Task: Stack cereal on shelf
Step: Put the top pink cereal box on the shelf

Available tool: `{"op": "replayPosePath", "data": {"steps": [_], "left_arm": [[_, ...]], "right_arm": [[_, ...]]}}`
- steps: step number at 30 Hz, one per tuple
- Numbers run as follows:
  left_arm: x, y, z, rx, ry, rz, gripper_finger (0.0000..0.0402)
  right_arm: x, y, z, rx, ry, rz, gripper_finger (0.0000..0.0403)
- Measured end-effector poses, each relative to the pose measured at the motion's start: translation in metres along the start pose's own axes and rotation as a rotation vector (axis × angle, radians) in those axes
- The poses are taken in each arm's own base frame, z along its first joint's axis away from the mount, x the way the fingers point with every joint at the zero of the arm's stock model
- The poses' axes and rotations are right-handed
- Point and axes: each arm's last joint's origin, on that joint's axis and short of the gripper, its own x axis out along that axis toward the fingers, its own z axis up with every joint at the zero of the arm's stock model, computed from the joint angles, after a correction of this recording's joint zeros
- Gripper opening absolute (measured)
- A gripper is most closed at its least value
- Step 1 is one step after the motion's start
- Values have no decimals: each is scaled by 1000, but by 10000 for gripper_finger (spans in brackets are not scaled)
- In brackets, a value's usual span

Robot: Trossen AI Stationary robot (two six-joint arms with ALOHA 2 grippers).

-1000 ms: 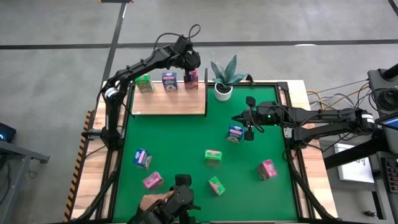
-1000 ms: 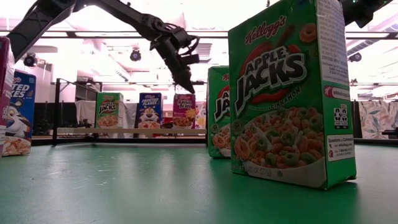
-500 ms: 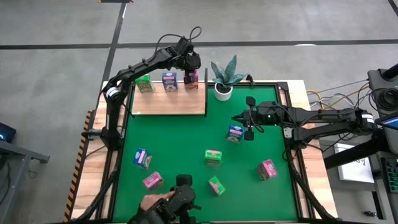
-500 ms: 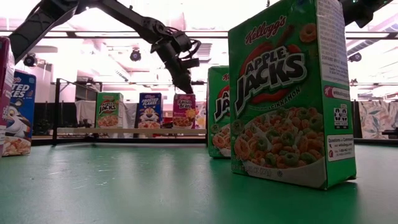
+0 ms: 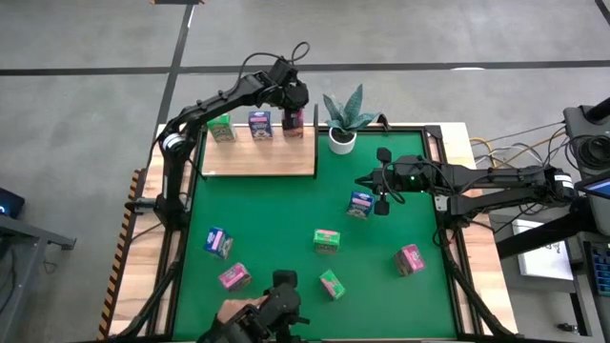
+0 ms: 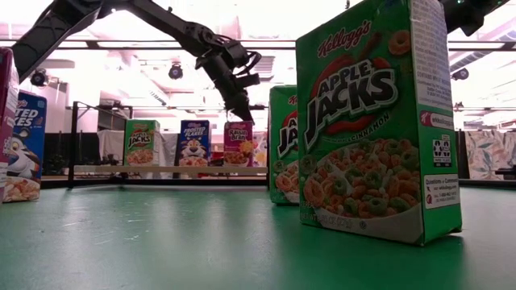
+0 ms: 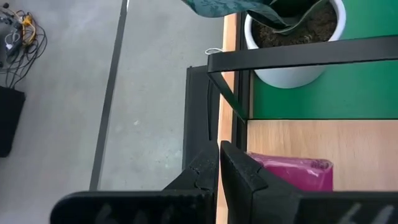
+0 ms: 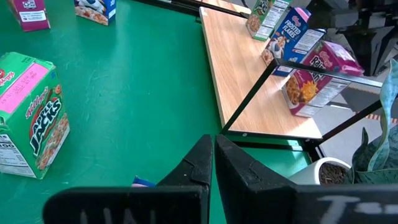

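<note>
Fingers pinched shut, nothing held — right tool (image 5: 381, 202) is poised just beside the blue-and-white carton (image 5: 359, 204), which lies farther from the shelf (image 5: 257, 157); left tool (image 5: 294, 105), closed too, hangs over the pink carton (image 5: 294, 121).

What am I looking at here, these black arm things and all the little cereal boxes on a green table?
They are two robot arms working at a green table. One picture looks straight down, one looks level across the tabletop, and two come from cameras on the arms' wrists. At the back stands a light-wood shelf with three small cereal boxes lined up on it: green, blue and pink. Six more boxes are scattered on the table, and a potted plant stands beside the shelf. The left end effector is shut just above the pink box on the shelf and holds nothing. The right end effector is shut too, beside a blue box, also empty.
</note>
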Motion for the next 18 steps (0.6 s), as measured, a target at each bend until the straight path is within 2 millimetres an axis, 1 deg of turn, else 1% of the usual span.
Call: {"op": "replayPosePath", "data": {"steps": [7, 11, 14, 18], "left_arm": [[0, 0, 0, -13, 3, 4, 0], [-2, 1, 1, -53, 4, 6, 0], [-12, 4, 9, -82, -4, 10, 0], [-36, 6, 18, -91, 47, -33, 0]], "right_arm": [[0, 0, 0, 0, 0, 0, 9], [0, 0, 0, 0, 0, 0, 9], [0, 0, 0, 0, 0, 0, 9], [0, 0, 0, 1, 0, -1, 9]]}}
